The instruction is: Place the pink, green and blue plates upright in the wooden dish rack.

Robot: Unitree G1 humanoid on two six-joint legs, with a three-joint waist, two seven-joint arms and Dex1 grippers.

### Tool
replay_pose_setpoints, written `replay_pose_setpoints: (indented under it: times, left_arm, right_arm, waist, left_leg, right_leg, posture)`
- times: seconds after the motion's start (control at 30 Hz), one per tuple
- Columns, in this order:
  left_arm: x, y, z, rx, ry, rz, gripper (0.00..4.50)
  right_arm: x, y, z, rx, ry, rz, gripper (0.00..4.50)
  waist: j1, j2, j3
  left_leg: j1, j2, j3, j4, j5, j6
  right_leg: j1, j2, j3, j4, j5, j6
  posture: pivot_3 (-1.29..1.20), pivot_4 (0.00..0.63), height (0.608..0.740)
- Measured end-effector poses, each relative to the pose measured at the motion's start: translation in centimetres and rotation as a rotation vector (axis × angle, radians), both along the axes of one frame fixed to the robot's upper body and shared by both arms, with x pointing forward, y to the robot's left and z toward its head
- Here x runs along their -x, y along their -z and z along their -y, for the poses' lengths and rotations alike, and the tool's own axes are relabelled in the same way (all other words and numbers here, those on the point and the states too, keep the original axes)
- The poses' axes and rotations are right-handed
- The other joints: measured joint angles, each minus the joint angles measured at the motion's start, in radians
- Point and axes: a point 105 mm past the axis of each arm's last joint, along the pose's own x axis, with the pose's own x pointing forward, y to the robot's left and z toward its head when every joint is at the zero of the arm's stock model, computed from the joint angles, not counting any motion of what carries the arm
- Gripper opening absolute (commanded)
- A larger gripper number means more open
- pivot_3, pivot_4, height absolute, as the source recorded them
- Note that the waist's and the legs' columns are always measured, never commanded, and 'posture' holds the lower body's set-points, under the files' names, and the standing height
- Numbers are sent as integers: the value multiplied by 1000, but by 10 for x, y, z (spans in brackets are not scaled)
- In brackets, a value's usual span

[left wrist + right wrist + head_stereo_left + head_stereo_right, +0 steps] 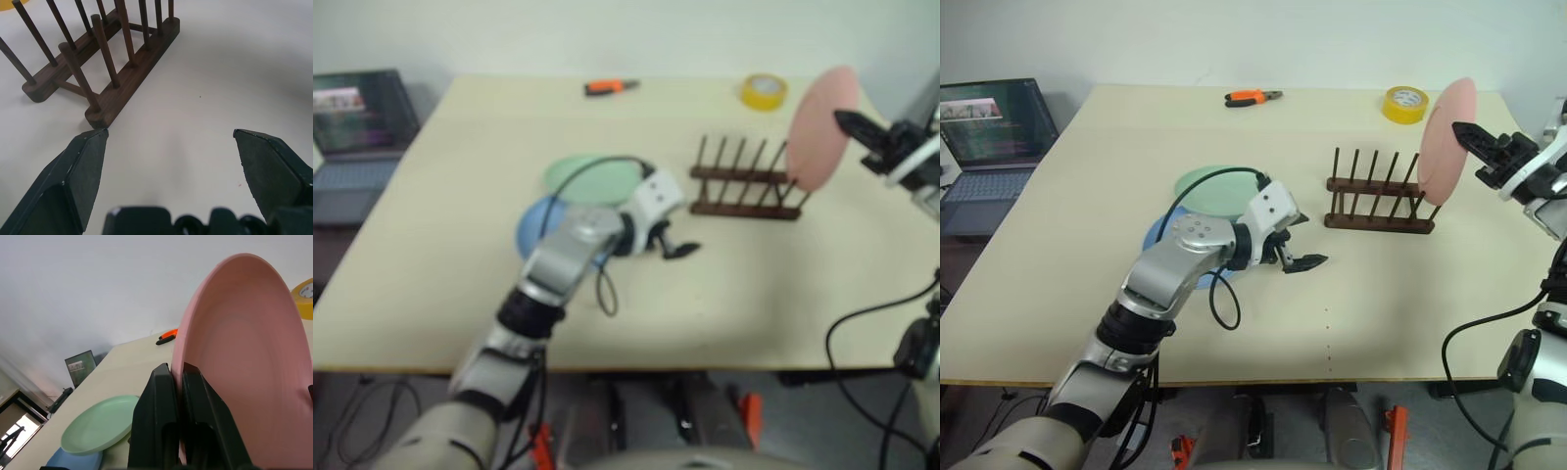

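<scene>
The right hand [1464, 130], at the right edge of the head view, is clenched on the rim of the pink plate [1446, 137], a smooth, shallow plastic disc held upright on edge above the right end of the wooden dish rack [1378, 204]. In the right wrist view its two black fingers [155, 416] pinch the thin rim between them, the plate's matte concave face curving away beside them.

The rack sits right of centre: two dark brown base rails carrying rows of thin round pegs that lean slightly, with no plate in its slots.

The left hand [1295, 241], mid-frame, is released, its blunt black wedge-shaped fingers [85, 166] spread wide over bare counter [1067, 255] just beside the rack's near end.

The green plate [1209, 188] lies flat left of centre, its edge overlapping the blue plate [1157, 235], which is partly hidden by the left arm.

The counter is a pale, smooth board. At its top edge lie a glossy yellow tape roll [1404, 104] and orange-handled pliers [1252, 97]. A laptop [989, 132] stands open at the far left.
</scene>
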Motion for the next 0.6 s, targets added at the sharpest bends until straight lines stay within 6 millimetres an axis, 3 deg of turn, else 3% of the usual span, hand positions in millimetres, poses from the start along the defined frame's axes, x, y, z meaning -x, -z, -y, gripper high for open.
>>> replay_pose_setpoints:
  times: [0.37, 0.47, 0.6]
  left_arm:
    - [1, 0, 2, 4, 4, -1, 4500]
    - [1, 0, 2, 5, 5, -1, 4500]
    - [1, 0, 3, 3, 6, -1, 4500]
  right_arm:
    - [-1, 7, 2, 51, 18, -47, 16]
    - [0, 8, 1, 57, 13, -46, 732]
    - [1, 9, 1, 65, 12, -46, 2150]
  waist:
    - [0, 0, 0]
    - [0, 0, 0]
    - [0, 0, 0]
  left_leg:
    - [0, 0, 0, 0, 0, 0]
    - [0, 0, 0, 0, 0, 0]
    - [0, 0, 0, 0, 0, 0]
  right_leg:
    - [0, 0, 0, 0, 0, 0]
    - [0, 0, 0, 0, 0, 0]
    - [0, 0, 0, 0, 0, 0]
  posture:
    - [0, 150, 740]
    - [0, 150, 740]
    - [0, 150, 740]
